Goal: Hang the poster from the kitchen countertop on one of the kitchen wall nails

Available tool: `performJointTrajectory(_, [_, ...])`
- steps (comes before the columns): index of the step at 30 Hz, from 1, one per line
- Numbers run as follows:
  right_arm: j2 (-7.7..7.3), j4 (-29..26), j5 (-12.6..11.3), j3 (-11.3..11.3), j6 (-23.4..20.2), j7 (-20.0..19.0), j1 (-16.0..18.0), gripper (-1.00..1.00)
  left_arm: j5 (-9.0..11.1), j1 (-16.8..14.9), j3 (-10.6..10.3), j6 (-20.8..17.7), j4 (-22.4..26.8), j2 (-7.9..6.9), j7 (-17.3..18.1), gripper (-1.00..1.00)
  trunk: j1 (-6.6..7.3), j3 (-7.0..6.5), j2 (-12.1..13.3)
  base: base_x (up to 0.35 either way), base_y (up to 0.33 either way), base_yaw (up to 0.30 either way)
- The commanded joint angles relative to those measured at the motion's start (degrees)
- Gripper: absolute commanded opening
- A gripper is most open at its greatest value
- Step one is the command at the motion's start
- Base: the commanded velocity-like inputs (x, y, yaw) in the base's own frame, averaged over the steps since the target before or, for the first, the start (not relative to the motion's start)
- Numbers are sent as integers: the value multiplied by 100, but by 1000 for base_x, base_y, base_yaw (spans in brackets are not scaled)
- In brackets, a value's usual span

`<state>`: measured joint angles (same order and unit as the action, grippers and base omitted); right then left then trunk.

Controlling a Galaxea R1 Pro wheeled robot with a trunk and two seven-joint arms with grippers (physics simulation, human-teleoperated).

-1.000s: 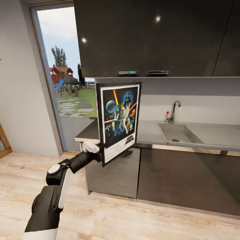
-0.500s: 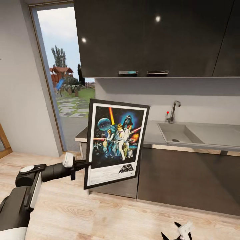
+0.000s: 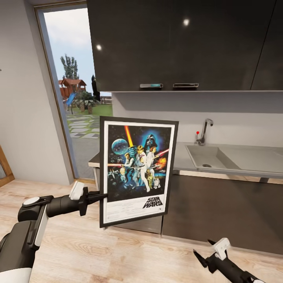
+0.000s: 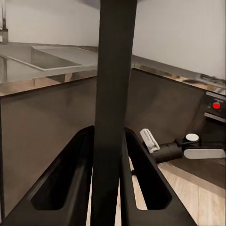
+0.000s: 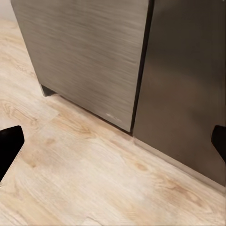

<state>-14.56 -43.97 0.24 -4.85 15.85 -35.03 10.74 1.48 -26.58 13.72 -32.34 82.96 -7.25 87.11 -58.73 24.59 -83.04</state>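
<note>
The poster (image 3: 137,169) hangs upright in the air in front of the kitchen countertop (image 3: 236,167), its Star Wars art facing me. My left gripper (image 3: 100,195) is shut on the lower part of its left edge. In the left wrist view the frame edge of the poster (image 4: 113,84) runs as a dark bar between my fingers (image 4: 70,183). Low at the right, over the floor, my right gripper (image 3: 207,252) stands open and holds nothing; its fingertips (image 5: 10,141) sit far apart. The wall nails are out of view.
A grey sink (image 3: 208,157) with a chrome tap (image 3: 204,131) is set in the counter. Dark wall cabinets (image 3: 177,43) hang above, dark base cabinets (image 3: 220,208) below. A glass door (image 3: 76,94) opens to the garden at the left. The floor (image 3: 118,251) is pale wood.
The left arm has drawn back and down from the counter with the poster, which has turned to face me. The right gripper has risen into view at the lower right.
</note>
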Motion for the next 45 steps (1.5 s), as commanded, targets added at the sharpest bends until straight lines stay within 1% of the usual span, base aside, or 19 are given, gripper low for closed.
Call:
performJointTrajectory(1, [2,-30,4,-16,-19,-69,38,100,1,-4,1,-40,1,-1,11,-100,0,7,-4,0,0,0])
performJointTrajectory(7, [2,-224,4,-16,-212,-261,192,100,1,-4,1,-40,1,-1,11,-100,0,7,-4,0,0,0])
performJointTrajectory(9, [68,-157,50,50,-275,-326,126,100,-62,0,-62,-37,65,55,-33,-100,0,7,-4,0,0,0])
performJointTrajectory(11, [12,-223,-13,38,-339,-390,61,100,-124,2,-116,-28,128,120,-77,-100,0,7,-4,0,0,0])
performJointTrajectory(14, [-86,-319,-109,-12,-435,-486,-35,100,-191,3,-139,-21,217,208,-107,-100,0,7,-4,0,0,0])
performJointTrajectory(17, [-183,-415,-204,-33,-532,-582,-132,100,-202,3,-146,-19,230,223,-37,-100,0,7,-4,0,0,0])
performJointTrajectory(18, [-296,-2088,-565,-46,-2409,-3454,-311,100,-203,3,-147,-19,231,223,-26,-100,0,7,-4,0,0,0])
performJointTrajectory(19, [-320,-2201,-573,-71,-2559,-3516,-289,100,-205,3,-148,-19,233,223,-17,-100,0,7,-4,0,0,0])
performJointTrajectory(20, [-355,-2384,-586,-159,-2827,-3635,-237,100,-206,3,-149,-15,232,223,-5,-100,0,7,-4,0,0,0])
performJointTrajectory(22, [-377,-2525,-604,-286,-3056,-3763,-175,100,-208,3,-149,-13,231,223,3,-100,0,7,-4,0,0,0])
performJointTrajectory(23, [-396,-2655,-639,-458,-3332,-3979,-37,100,-209,3,-150,-11,230,224,22,-100,0,7,-4,0,0,0])
performJointTrajectory(26, [-410,-2722,-668,-566,-3554,-4232,144,100,-215,4,-150,-10,230,224,84,-100,0,7,-4,0,0,0])
performJointTrajectory(27, [-416,-2747,-680,-622,-3681,-4375,265,100,-224,4,-150,-10,230,224,149,-100,0,7,-4,0,0,0])
performJointTrajectory(31, [-427,-2774,-695,-773,-3937,-4576,508,100,-243,4,-151,-9,225,219,289,-100,0,7,-4,0,0,0])
performJointTrajectory(34, [-431,-2779,-702,-840,-4016,-4635,603,100,-248,4,-151,-9,223,186,289,-100,0,7,-4,0,0,0])
performJointTrajectory(39, [-434,-2755,-702,-893,-4080,-4681,783,100,-241,4,-151,-11,221,91,289,-100,0,7,-4,0,0,0])
performJointTrajectory(45, [-446,-2712,-701,-928,-4101,-4695,987,100,-234,4,-151,-14,221,45,289,-100,0,7,-4,0,0,0])
